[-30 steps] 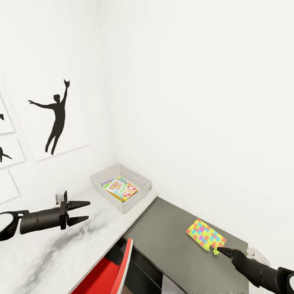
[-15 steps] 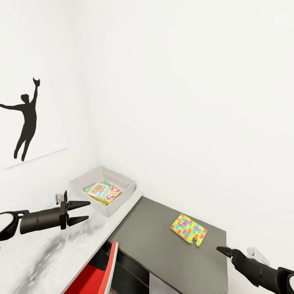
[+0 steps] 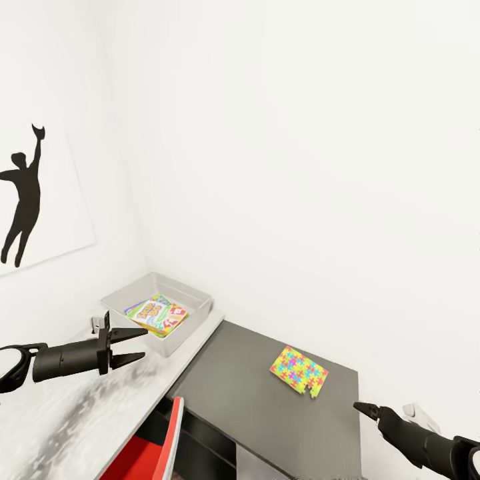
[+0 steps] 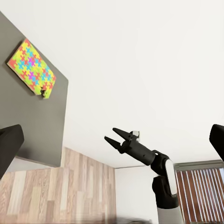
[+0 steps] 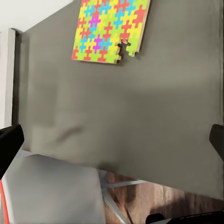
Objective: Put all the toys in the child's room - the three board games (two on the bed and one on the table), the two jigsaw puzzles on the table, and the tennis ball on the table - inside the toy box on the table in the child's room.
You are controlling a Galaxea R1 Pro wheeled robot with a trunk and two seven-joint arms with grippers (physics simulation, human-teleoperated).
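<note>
The light grey toy box [image 3: 193, 301] stands on the white table [image 3: 60, 413] in the corner. Colourful flat board games [image 3: 159, 315] lie stacked inside it. One jigsaw puzzle [image 3: 299, 371] lies flat on the lower dark grey unit [image 3: 253, 400]; the same jigsaw puzzle [image 5: 111, 31] is in the right wrist view. My left gripper [image 3: 141, 344] hovers open and empty above the table, short of the toy box. My right gripper [image 3: 363, 407] is open and empty, off the unit's near right corner, apart from the puzzle. The tennis ball and the bed are out of view.
A red-and-white chair [image 3: 150, 453] is tucked under the table's front edge. White walls close in behind the table; a black silhouette picture [image 3: 23, 193] hangs at the left. Wood floor [image 4: 70, 186] lies beyond the unit's end.
The camera has swung to the right, so the toy box, puzzle and picture sit further left in the picture. My right fingertip, earlier over the puzzle's corner, now stands apart from it.
</note>
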